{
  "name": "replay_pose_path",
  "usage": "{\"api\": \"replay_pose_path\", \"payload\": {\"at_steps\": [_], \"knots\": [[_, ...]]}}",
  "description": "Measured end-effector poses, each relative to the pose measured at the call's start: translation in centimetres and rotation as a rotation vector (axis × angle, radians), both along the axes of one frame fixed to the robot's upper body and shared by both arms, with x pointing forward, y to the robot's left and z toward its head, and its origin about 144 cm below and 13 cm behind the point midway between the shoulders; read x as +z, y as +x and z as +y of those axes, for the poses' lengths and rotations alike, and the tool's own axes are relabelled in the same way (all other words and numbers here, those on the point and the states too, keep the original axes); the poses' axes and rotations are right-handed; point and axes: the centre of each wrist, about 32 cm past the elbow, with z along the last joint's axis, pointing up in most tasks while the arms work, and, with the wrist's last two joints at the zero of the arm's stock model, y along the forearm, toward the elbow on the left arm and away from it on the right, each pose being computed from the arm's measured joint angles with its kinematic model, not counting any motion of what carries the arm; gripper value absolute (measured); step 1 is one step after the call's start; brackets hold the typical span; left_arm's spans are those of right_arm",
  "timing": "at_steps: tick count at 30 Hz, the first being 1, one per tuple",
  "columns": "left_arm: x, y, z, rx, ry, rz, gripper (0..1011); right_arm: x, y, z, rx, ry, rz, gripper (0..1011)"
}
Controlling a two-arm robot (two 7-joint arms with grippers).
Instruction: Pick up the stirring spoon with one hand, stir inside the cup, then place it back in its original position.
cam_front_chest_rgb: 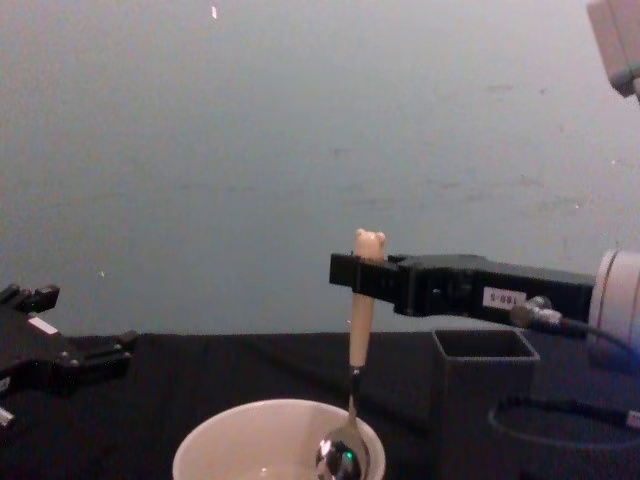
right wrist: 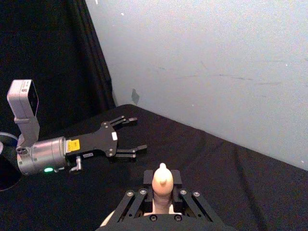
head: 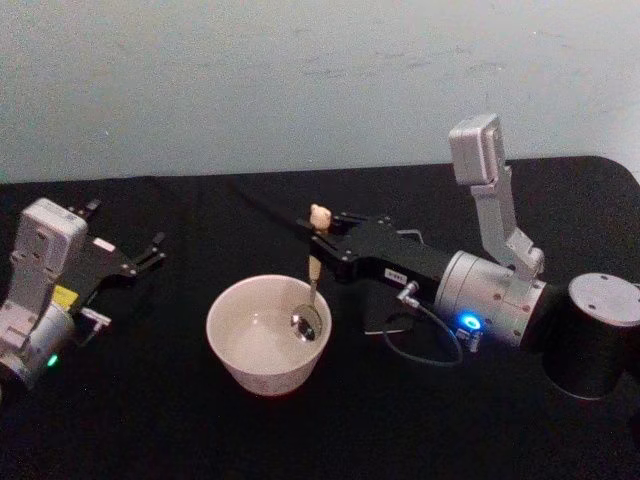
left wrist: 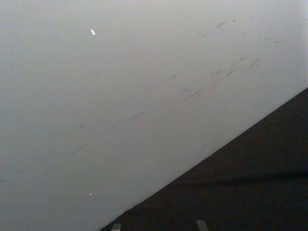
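Black cloth covers the table [head: 150, 420] under a pale wall [head: 300, 80]. Mid-frame in the head view, the right gripper [head: 322, 233] pinches the stirring spoon [head: 313, 272] by its beige handle. The spoon stands upright, its metal bowl down inside the cup [head: 262, 372], perhaps touching bottom. Lower right in the chest view stands the dark holder [cam_front_chest_rgb: 482, 400]. Far left, the left gripper [head: 125, 225] rests, fingers spread.

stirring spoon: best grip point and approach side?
Grip the pale handle just under the bear head, coming in level from the side, as the right gripper has it. The stirring spoon stands nearly upright, metal bowl down in the cup, so the straight handle is the free part and the head should limit slipping. The left gripper sits parked, open, at the left.
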Motion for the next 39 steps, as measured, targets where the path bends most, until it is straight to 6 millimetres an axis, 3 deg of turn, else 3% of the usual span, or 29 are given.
{"api": "replay_pose_path", "payload": {"at_steps": [39], "knots": [[0.0, 0.0, 0.0, 0.0, 0.0, 0.0, 1001, -0.2, -0.15, 0.19, -0.001, 0.009, 0.002, 214]]}}
